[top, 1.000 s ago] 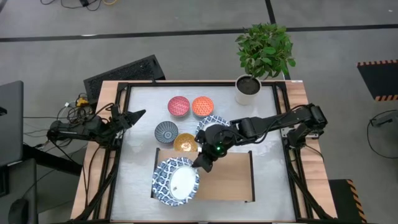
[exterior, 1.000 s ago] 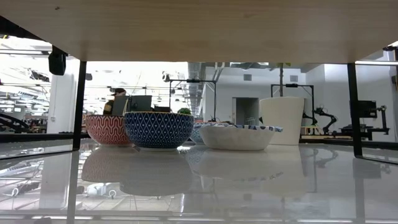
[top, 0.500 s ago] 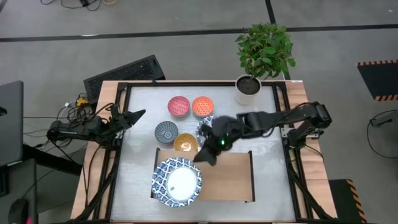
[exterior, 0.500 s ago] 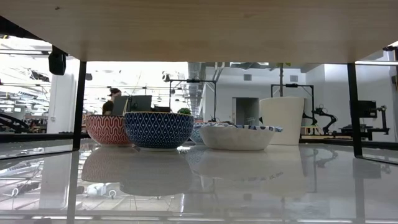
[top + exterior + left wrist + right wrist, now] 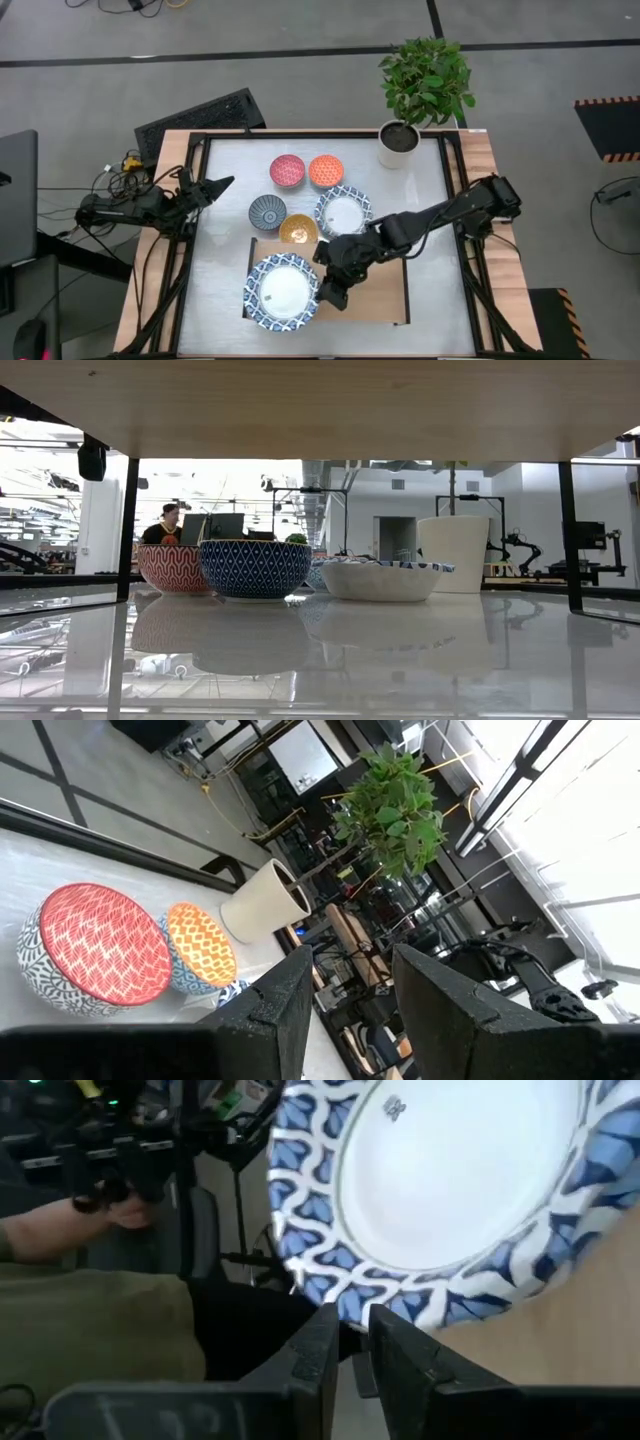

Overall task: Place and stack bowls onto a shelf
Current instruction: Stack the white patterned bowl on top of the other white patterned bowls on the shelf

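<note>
One large blue-and-white bowl (image 5: 285,292) sits on the left end of the light-wood shelf (image 5: 375,285). A second large bowl (image 5: 343,210) rests on the table behind the shelf. The pink-red bowl (image 5: 287,170), orange bowl (image 5: 326,170), dark blue-grey bowl (image 5: 267,212) and yellow bowl (image 5: 298,230) also stand on the table. My right gripper (image 5: 335,292) is over the shelf at the first bowl's right side, its fingers almost together. My left gripper (image 5: 350,1005) waits open at the table's left edge. My right gripper points its shut fingertips (image 5: 322,1330) toward the table's left, at the outer rim (image 5: 350,1302) of the large bowl on the shelf. Whether they touch the rim I cannot tell. The bowl sits flat on the board.
A white plant pot (image 5: 398,143) stands at the table's far right corner. The shelf's middle and right part are bare wood. In the low view the shelf's underside (image 5: 320,405) spans the top, with the bowls behind it. A person (image 5: 165,525) sits far off in the room.
My right gripper moved first a little toward the far edge, then toward the near edge along the right side of the bowl on the shelf. The arm no longer covers the second large bowl. The bowl on the shelf has stayed about where it was.
</note>
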Available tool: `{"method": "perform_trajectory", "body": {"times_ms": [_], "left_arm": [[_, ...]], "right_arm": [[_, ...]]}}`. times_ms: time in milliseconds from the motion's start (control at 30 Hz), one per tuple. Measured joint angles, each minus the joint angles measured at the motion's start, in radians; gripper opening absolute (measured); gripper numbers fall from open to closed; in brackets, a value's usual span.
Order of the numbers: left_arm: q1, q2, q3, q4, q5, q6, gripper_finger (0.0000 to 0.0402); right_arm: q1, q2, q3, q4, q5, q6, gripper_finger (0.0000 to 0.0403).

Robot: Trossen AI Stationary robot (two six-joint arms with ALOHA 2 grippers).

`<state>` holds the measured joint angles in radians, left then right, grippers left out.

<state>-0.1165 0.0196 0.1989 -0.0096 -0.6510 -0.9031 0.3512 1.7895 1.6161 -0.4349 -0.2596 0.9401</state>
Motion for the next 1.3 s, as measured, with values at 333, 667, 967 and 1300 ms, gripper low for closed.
{"method": "perform_trajectory", "body": {"times_ms": [333,667,967,1300], "left_arm": [[0.000,0.000,0.000,-0.001,0.001,0.000,0.0128],[0.000,0.000,0.000,-0.002,-0.028,0.008,0.0128],[0.000,0.000,0.000,-0.015,-0.071,0.009,0.0128],[0.000,0.000,0.000,-0.067,-0.102,-0.007,0.0128]], "right_arm": [[-0.058,-0.077,0.000,-0.025,0.010,0.021,0.0083],[-0.178,-0.174,0.001,-0.647,0.345,0.031,0.0086],[-0.324,-0.150,-0.034,-0.850,0.456,-0.024,0.0192],[-0.479,-0.137,-0.271,-0.651,0.341,0.012,0.0256]]}}
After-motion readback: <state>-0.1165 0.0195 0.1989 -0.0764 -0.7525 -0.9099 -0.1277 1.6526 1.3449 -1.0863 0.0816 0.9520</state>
